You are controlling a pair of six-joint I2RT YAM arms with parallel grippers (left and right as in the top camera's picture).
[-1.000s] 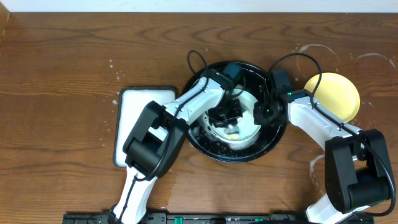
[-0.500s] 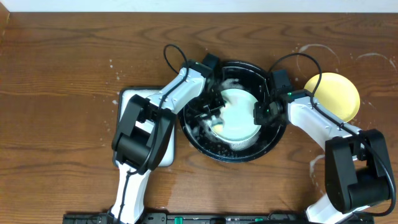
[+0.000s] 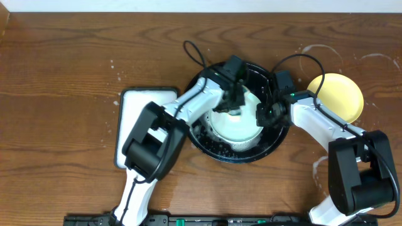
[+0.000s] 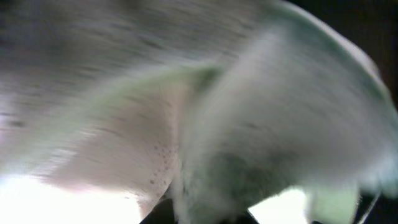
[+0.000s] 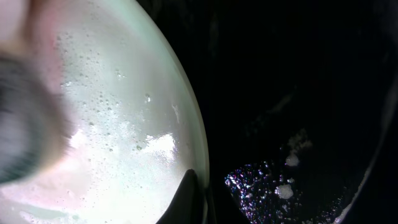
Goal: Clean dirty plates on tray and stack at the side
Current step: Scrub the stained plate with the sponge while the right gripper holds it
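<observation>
A pale mint-green plate (image 3: 237,127), wet with foam, lies in the round black tray (image 3: 276,139). My left gripper (image 3: 233,104) presses down on the plate's far part. Its wrist view is motion-blurred and shows a porous pale sponge (image 4: 124,155) with a grey-green side against the plate (image 4: 298,106). My right gripper (image 3: 263,113) is shut on the plate's right rim. In its wrist view one dark finger (image 5: 198,200) lies over the rim of the plate (image 5: 130,137), with foam flecks on the tray (image 5: 292,186). The yellow plate (image 3: 336,96) lies on the soapy tabletop at the right. No second mint plate shows.
A white rectangular tray with a black rim (image 3: 139,129) lies left of the black tray, partly under my left arm. Whitish soap rings (image 3: 317,55) mark the wood around the yellow plate. Arm cables arch over the tray's far side.
My left gripper swept from the plate's middle to the tray's left side, then back to the plate's far part. My right gripper and the plates have not moved.
</observation>
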